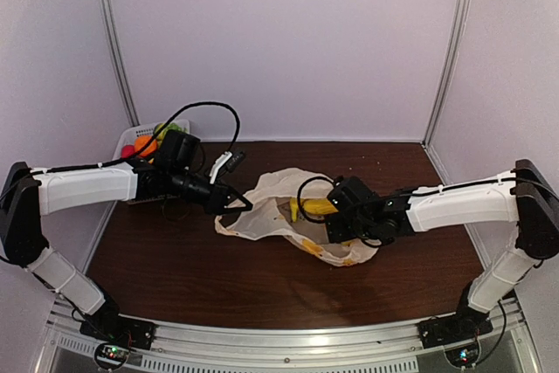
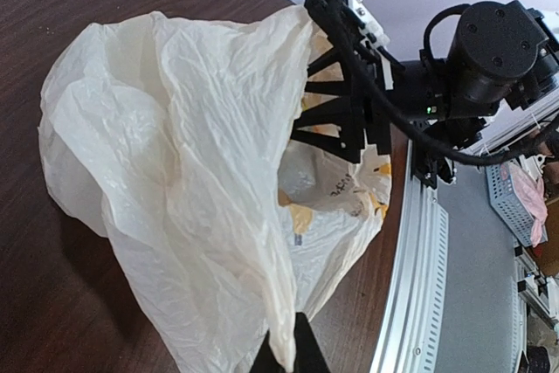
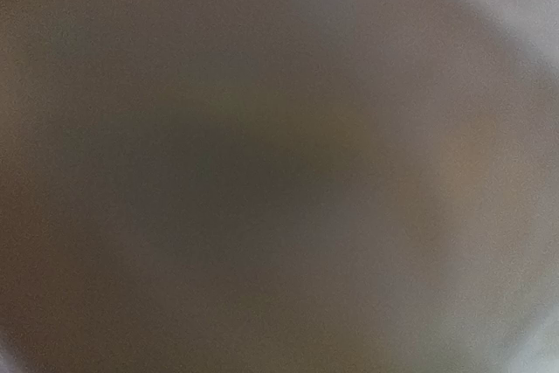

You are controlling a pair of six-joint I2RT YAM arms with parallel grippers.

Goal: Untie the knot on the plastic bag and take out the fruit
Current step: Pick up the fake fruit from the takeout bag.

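Your left gripper is clenched tight on a fold of the thin, crinkly, cream plastic bag. The film is bunched between its closed jaws and spreads away from them in a loose sheet. The bag lies on the dark brown wooden table straight ahead of that gripper. Its mouth is turned away from it, toward your right gripper.

That gripper reaches into the opening from the far side, with its black ribbed fingers against the plastic at the rim. Its jaws stand open, but you cannot tell how wide or whether they hold anything, and its own wrist camera gives only a brown blur.

From above, a yellow toy banana shows in the bag's mouth, just beside the right gripper's tip. Well behind your left arm stands a white slotted plastic basket with orange and green pieces in it.
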